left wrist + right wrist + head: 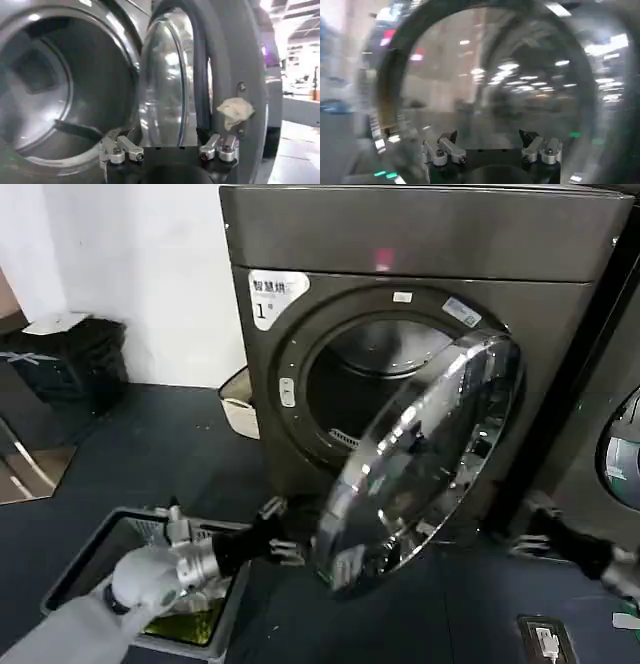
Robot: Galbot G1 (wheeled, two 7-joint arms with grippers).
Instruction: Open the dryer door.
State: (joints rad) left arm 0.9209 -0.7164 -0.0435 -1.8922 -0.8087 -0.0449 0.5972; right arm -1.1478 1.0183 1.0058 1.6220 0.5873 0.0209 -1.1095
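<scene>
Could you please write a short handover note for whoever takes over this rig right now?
Left gripper: jaws open, at the free edge of the big round chrome-rimmed dryer door, on its grey inner side.
Right gripper: jaws open, low at the door's hinge side, facing its glass.
Dark grey dryer with the white "1" label: drum mouth exposed.
Done: door unlatched, swung partway.
Left: push it wider, withdraw.

We are reading one white label (pixel 274 296) on the dryer (pixel 420 244) — Chinese characters above a "1" — other stickers staying illegible.

Spread jaws facing dryer door (pixel 490 90)
</scene>
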